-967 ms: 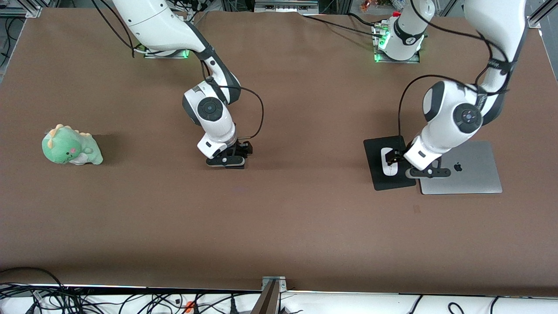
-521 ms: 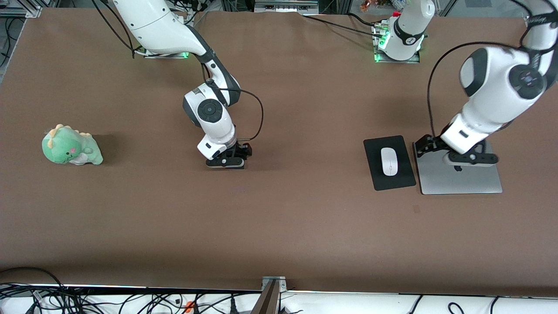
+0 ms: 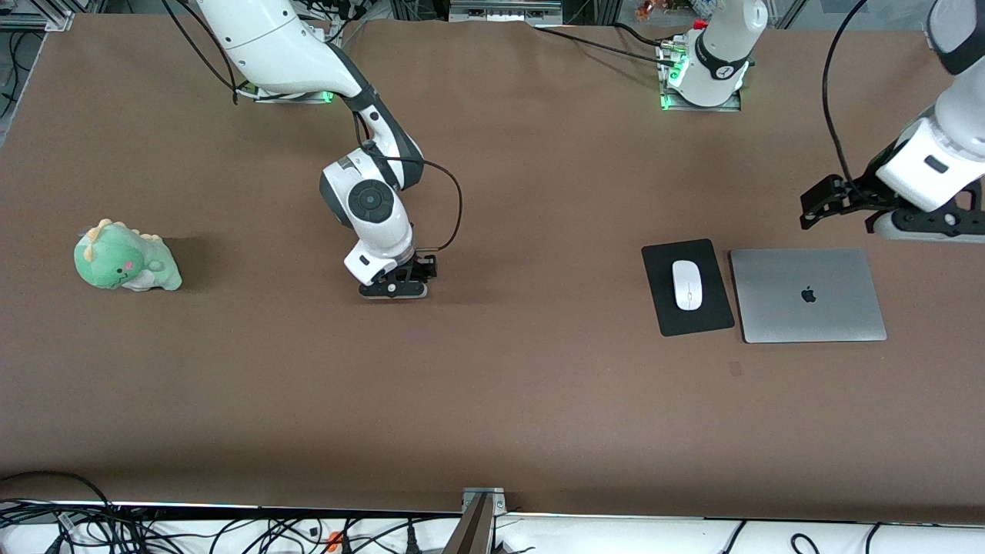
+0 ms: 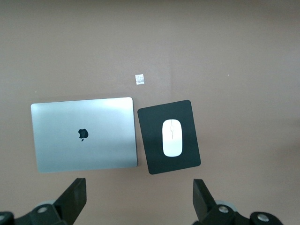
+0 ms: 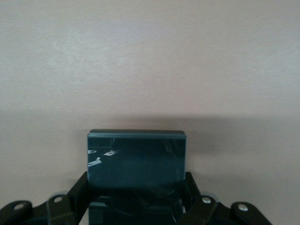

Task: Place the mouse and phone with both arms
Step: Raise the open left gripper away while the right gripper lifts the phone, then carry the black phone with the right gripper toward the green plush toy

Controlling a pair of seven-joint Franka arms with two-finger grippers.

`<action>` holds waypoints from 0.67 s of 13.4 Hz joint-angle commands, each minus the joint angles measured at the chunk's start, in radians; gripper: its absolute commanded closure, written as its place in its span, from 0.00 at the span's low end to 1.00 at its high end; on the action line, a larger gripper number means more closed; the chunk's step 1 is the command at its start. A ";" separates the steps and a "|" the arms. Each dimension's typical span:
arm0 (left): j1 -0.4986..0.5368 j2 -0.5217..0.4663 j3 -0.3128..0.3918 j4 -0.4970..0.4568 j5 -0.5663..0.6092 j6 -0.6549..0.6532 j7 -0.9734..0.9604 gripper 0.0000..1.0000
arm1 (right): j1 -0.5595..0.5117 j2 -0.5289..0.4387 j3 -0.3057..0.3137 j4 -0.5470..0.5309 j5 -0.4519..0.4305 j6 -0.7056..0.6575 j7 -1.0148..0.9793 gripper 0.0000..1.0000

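Counting from across the table: two arms, one mouse (image 3: 687, 285), one mouse pad (image 3: 712, 315), one laptop (image 3: 807, 295) and one green plush dinosaur (image 3: 125, 258) are showing in the front view. The mouse is lying on the mouse pad, which is sitting just beside the closed laptop, on the side toward the right arm's end of the table. The left gripper (image 3: 817, 206) is hanging in the air over bare table next to the laptop's edge that is farther from the front camera, fingers spread and holding nothing. The right gripper (image 3: 400, 286) is standing low at the table's middle, well apart from the laptop, between it and the dinosaur.

Compared with a second ago, the left gripper has risen and pulled away past the laptop, leaving the mouse lying on the pad. The right gripper has hardly shifted, but its fingers have drawn together.

Looking through the left wrist view, one laptop (image 4: 84, 134), one mouse pad (image 4: 187, 110) and one mouse (image 4: 172, 138) are lying below, with a small white scrap (image 4: 139, 79) on the table near the laptop. Both fingers (image 4: 72, 199) are standing wide apart.

Looking through the right wrist view, one phone (image 5: 136, 176) is showing, a dark glossy slab, and the right gripper's fingers (image 5: 190, 199) are pinching it from both sides just above the brown table.
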 commanded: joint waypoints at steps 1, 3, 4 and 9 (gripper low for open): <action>0.002 0.022 -0.014 0.077 0.023 -0.079 0.013 0.00 | -0.051 -0.005 0.002 0.151 -0.008 -0.218 -0.091 0.46; 0.001 0.022 -0.016 0.115 0.049 -0.118 0.004 0.00 | -0.120 -0.023 0.002 0.192 0.008 -0.298 -0.224 0.47; -0.002 0.022 -0.020 0.130 0.068 -0.143 -0.037 0.00 | -0.159 -0.040 0.002 0.191 0.026 -0.301 -0.290 0.47; -0.007 0.021 -0.028 0.135 0.066 -0.185 -0.105 0.00 | -0.358 -0.076 0.002 0.142 0.043 -0.281 -0.524 0.51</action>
